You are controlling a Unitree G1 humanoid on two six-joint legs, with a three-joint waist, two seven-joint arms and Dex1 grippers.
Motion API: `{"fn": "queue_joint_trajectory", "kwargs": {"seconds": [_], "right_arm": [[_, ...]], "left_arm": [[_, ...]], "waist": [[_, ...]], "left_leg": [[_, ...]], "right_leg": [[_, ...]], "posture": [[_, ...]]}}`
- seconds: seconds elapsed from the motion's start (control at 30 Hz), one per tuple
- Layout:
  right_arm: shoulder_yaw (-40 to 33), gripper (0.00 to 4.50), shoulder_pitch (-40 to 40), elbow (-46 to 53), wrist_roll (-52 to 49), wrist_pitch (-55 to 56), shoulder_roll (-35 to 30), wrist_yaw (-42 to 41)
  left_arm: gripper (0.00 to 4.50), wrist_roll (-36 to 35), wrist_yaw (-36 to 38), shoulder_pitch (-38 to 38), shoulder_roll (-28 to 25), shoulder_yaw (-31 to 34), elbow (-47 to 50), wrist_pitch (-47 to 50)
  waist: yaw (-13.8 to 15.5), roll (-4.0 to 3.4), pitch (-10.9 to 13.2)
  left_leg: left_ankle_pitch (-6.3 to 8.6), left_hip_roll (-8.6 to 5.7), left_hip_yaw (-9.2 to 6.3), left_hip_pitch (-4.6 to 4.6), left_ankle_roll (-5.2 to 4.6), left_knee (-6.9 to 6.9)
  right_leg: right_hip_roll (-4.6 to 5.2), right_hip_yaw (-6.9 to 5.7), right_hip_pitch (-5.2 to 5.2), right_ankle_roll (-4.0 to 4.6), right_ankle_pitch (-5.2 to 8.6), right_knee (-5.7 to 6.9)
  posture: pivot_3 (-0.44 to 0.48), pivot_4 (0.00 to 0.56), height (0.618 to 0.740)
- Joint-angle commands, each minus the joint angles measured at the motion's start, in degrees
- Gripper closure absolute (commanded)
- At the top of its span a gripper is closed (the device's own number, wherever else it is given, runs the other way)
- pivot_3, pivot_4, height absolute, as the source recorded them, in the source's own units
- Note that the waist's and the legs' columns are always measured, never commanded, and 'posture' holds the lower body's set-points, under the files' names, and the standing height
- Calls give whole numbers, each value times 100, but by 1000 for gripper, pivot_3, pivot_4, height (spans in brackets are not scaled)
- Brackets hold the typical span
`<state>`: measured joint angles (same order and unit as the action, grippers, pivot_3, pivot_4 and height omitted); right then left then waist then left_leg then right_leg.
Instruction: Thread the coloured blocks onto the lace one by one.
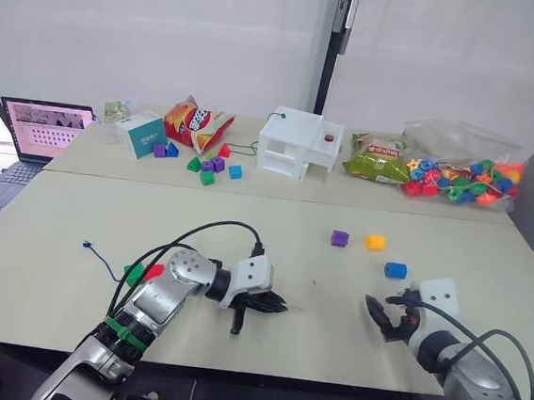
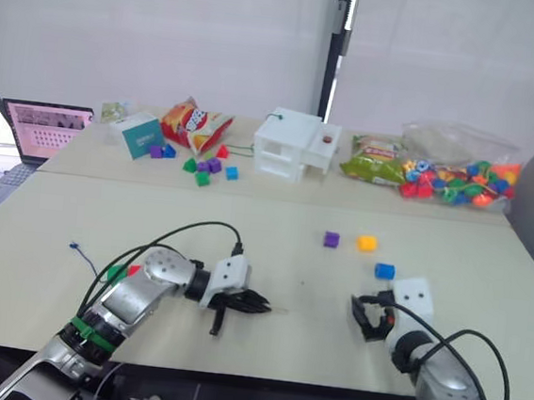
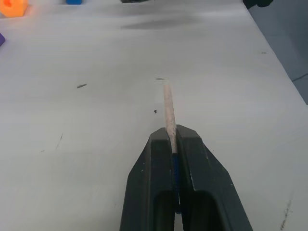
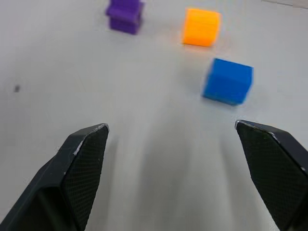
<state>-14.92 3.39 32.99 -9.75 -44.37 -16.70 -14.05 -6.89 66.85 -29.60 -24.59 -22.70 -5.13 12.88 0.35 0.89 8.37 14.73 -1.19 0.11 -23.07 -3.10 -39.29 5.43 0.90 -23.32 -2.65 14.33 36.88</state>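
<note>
My left gripper (image 1: pixel 274 305) is shut on the lace, low over the table's front middle. The lace's pale stiff tip (image 3: pixel 166 107) sticks out past the fingertips. The dark-blue cord's far end (image 1: pixel 88 246) lies on the table to the left. A green block (image 1: pixel 133 273) and a red block (image 1: pixel 154 270) sit beside my left forearm, partly hidden by it. To the right lie a purple block (image 1: pixel 339 237), a yellow block (image 1: pixel 374 241) and a blue block (image 1: pixel 395 269). My right gripper (image 1: pixel 384 315) stands open and empty, just short of the blue block (image 4: pixel 227 81).
On the back table stand a white box (image 1: pixel 296 143), snack bags (image 1: pixel 194 123), a teal box (image 1: pixel 141 134), several small mixed blocks (image 1: pixel 210 167) and a bag of beads (image 1: pixel 458 176). A laptop (image 1: pixel 42 129) sits at the far left.
</note>
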Motion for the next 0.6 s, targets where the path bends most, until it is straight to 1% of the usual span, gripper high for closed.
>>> {"fn": "queue_joint_trajectory", "kwargs": {"seconds": [0.03,0.1,0.2,0.27,0.37,0.47,0.6], "right_arm": [[14,48,-416,-224,305,303,223,649],[88,48,-633,-548,385,450,306,788],[132,48,-1087,-1414,549,806,333,1007],[-21,48,-1403,-2043,577,1095,422,1268],[-52,48,-1585,-2524,489,1460,503,1290],[30,799,-1627,-2780,413,1729,576,1213],[134,2236,-1646,-2806,403,1908,584,1144]], "left_arm": [[4500,-83,-19,-20,13,81,213,31],[4500,-79,-18,-27,31,79,216,41],[4500,-60,-21,-46,40,83,185,18],[4500,-57,-37,-39,48,84,205,30],[4500,-61,-62,-26,58,88,242,63],[4500,-63,-80,-21,57,90,245,73],[4500,-64,-99,-16,53,96,255,92]], "waist": [[-5,-1,0],[-17,-1,0],[-6,-2,0],[-6,-2,0],[-8,-3,-1],[-31,-4,-1],[-48,-4,-1]], "left_leg": [[0,-1,1,0,0,0],[0,-3,3,1,0,0],[0,-5,2,1,0,0],[0,-6,3,1,0,1],[0,-6,4,0,0,4],[0,-5,4,0,0,10],[0,-4,4,0,0,11]], "right_leg": [[0,0,-1,0,0,2],[0,0,0,0,0,1],[0,-3,1,0,0,-1],[2,-2,1,0,0,0],[1,-2,0,0,0,-2],[0,-1,-1,0,0,-3],[0,-1,0,0,0,-4]], "posture": [[0,150,740],[0,150,740],[0,150,740],[0,150,740],[0,150,740],[0,150,740],[0,150,740]]}}
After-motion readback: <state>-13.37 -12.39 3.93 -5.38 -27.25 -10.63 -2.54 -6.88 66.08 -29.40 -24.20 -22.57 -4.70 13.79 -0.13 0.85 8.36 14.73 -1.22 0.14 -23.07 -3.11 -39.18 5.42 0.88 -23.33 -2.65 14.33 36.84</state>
